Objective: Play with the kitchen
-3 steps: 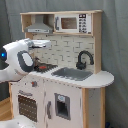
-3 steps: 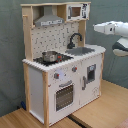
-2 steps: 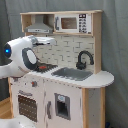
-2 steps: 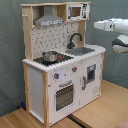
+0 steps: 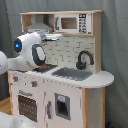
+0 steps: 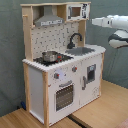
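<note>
Approaching stage: I have the white arm (image 6: 112,22) raised beside the white and light-wood toy kitchen (image 6: 60,75), which stands on the wooden tabletop. Jaws' opening: cannot tell. Next, I would pick a fixture to reach.

No legible text or labels

The large white and light-wood toy kitchen (image 6: 60,70) stands upright, with grey hood, black faucet, sink, steel pot on its stovetop, oven below.
</note>
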You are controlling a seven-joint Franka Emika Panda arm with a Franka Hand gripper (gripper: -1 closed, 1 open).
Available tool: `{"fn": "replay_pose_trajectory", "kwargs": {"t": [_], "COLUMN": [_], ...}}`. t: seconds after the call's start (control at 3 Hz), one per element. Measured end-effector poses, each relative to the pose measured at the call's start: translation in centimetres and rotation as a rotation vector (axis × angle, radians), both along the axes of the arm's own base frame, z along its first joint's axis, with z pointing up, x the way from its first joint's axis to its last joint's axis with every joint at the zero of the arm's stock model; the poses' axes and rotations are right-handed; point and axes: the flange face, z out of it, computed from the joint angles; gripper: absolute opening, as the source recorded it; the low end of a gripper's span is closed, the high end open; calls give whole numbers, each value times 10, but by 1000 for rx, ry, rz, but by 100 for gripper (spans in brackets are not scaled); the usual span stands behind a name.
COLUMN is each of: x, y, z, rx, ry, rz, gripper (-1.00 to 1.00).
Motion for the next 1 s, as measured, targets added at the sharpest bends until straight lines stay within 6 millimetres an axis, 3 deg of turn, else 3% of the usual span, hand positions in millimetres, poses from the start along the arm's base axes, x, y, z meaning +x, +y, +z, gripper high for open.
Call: {"fn": "replay_pose_trajectory", "kwargs": {"t": [1.0], "x": [67], "y": [-14], "z": [24], "rx": [28], "ry": [37], "rz": [55], "gripper": [100]}}
